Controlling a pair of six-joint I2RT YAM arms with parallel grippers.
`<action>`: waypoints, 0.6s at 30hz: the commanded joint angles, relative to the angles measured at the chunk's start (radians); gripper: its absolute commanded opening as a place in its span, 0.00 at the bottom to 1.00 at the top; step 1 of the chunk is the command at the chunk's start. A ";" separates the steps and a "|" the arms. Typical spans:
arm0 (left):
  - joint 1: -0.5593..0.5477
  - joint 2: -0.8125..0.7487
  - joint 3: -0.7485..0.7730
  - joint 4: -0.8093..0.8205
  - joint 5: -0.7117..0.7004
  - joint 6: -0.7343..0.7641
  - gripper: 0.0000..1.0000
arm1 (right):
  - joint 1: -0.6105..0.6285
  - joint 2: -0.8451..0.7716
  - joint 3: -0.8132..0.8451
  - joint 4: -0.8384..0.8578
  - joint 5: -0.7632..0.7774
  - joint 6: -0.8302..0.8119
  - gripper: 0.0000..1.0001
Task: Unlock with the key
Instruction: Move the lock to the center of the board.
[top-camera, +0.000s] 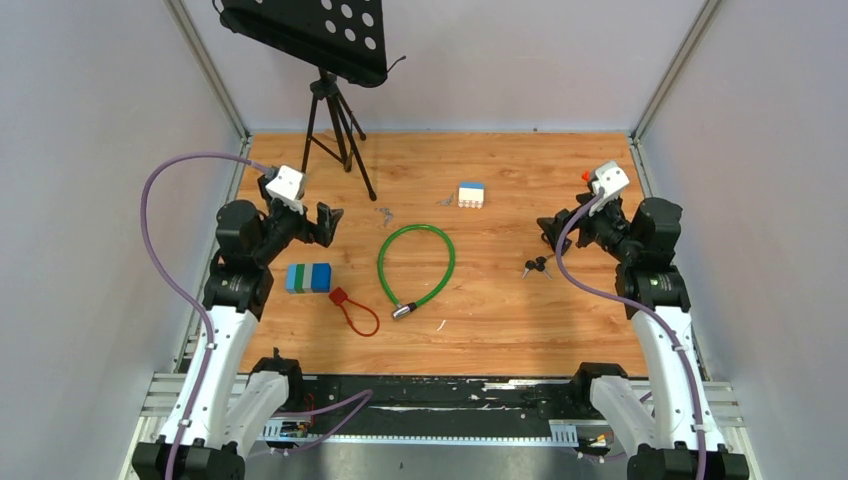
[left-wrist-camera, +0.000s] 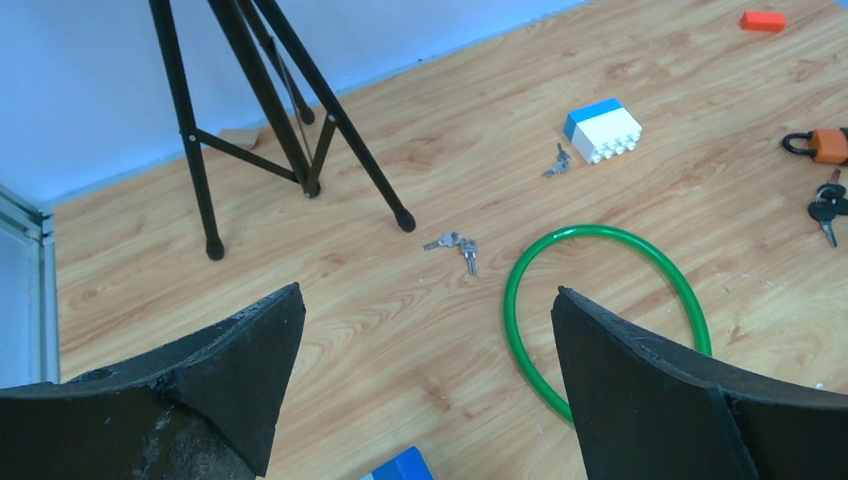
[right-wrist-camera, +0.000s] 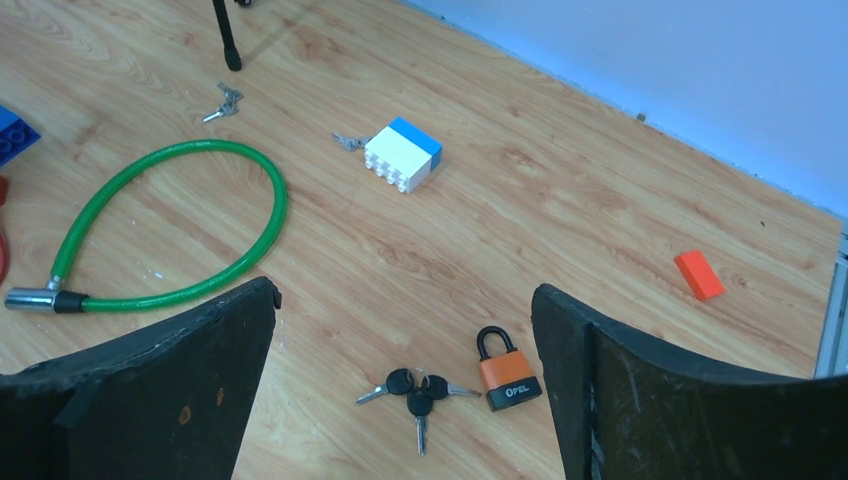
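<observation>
**Status.** No step of the unlocking is done. The left pincer (left-wrist-camera: 427, 305) and right pincer (right-wrist-camera: 405, 295) both stand with jaws wide apart and hold nothing.

**Location.** The orange padlock (right-wrist-camera: 508, 372) lies flat on the worktop (right-wrist-camera: 560, 200). Its shackle appears seated. It sits just beside the black-headed key bunch (right-wrist-camera: 418, 390), and both lie under the right pincer.

**Remaining, as judged.** You must grasp a key, steady the lock, insert the key and turn it.

**Inventory**
- Padlocks: one.
- Cable loops: two, the green cable lock (top-camera: 416, 262) and the red cable loop (top-camera: 355, 310).
- Key groups: three.
  - the black-headed key bunch
  - the silver keys (left-wrist-camera: 455, 243) near the tripod (left-wrist-camera: 300, 150)
  - a silver key (right-wrist-camera: 347, 141) beside the white-and-blue block (right-wrist-camera: 403, 153)
- Blocks: three, counting the blue-green block (top-camera: 308, 277) and the orange block (right-wrist-camera: 698, 274).
</observation>
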 joint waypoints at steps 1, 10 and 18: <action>0.006 0.058 0.079 -0.066 0.034 0.059 1.00 | -0.003 -0.018 -0.046 0.042 -0.032 -0.051 1.00; -0.011 0.118 0.100 -0.208 0.012 0.160 1.00 | 0.000 0.033 -0.051 0.057 0.009 -0.049 1.00; -0.055 0.082 0.046 -0.189 -0.027 0.228 1.00 | 0.077 0.142 0.115 -0.171 0.113 -0.084 1.00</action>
